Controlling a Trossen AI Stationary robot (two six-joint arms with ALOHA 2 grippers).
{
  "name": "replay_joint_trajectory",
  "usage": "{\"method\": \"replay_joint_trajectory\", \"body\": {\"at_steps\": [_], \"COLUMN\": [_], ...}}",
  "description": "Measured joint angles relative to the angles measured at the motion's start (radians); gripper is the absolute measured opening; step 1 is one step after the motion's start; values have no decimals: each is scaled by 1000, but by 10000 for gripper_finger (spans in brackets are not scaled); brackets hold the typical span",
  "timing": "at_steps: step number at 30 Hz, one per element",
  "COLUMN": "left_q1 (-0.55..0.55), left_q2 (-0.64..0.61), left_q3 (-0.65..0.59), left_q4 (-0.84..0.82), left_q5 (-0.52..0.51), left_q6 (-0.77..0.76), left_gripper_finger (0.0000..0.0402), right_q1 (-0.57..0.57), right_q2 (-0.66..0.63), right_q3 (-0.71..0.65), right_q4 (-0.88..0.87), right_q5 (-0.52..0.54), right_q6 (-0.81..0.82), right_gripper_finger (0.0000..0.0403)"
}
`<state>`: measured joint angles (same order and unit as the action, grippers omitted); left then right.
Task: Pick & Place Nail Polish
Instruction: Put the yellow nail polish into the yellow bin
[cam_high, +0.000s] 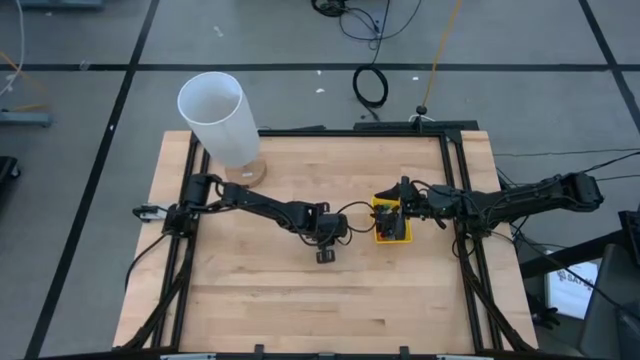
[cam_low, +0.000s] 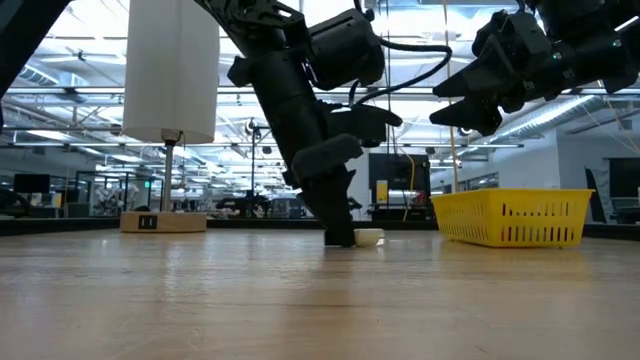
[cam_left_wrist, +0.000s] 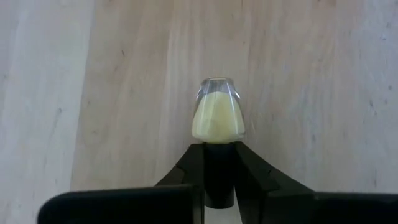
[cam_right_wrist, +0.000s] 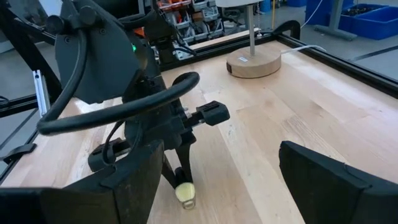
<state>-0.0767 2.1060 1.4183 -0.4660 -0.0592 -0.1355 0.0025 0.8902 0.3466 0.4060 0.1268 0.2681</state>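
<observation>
A small nail polish bottle (cam_left_wrist: 217, 115) with pale yellow contents and a dark cap lies on the wooden table near its middle. It also shows in the low view (cam_low: 369, 237) and the right wrist view (cam_right_wrist: 185, 193). My left gripper (cam_high: 326, 256) slants steeply down onto it and is shut on it. My right gripper (cam_high: 400, 203) hangs open above the yellow bin (cam_high: 392, 232) at the table's right, with nothing between its fingers. My left gripper pinches the bottle's dark cap (cam_left_wrist: 219, 180) between its two fingertips, coming steeply from above. The pale yellow glass body (cam_left_wrist: 217, 121) sticks out beyond the fingertips. The body rests on the table top (cam_low: 372, 240).
A tall white cylinder (cam_high: 215, 115) on a round wooden base (cam_high: 247, 172) stands at the table's far left. The yellow bin (cam_low: 510, 215) sits right of centre. Black frame rails (cam_high: 455, 180) run along the table's edges. Bare wood lies toward the near edge.
</observation>
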Motion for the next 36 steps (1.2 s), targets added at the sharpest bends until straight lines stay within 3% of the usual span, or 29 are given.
{"method": "replay_joint_trajectory", "body": {"at_steps": [6,10,17,21,30,36], "left_q1": [-16,-14,11,28,64,74], "left_q2": [-46,-57,-92,-89,-91,-91], "left_q3": [-6,-72,-250,-306,-321,-319], "left_q4": [176,364,932,1170,1410,1451], "left_q5": [-30,-7,18,77,162,259], "left_q6": [47,57,82,91,116,115], "left_gripper_finger": [38,38,38,38,38,38], "right_q1": [0,0,0,0,20,56], "right_q2": [-19,-59,-100,-92,-25,-9], "right_q3": [0,0,0,0,2,0], "right_q4": [-7,-55,-88,-68,117,205], "right_q5": [1,2,1,1,1,-38], "right_q6": [7,7,3,0,-34,-76], "right_gripper_finger": [304,304,304,304,304,304]}}
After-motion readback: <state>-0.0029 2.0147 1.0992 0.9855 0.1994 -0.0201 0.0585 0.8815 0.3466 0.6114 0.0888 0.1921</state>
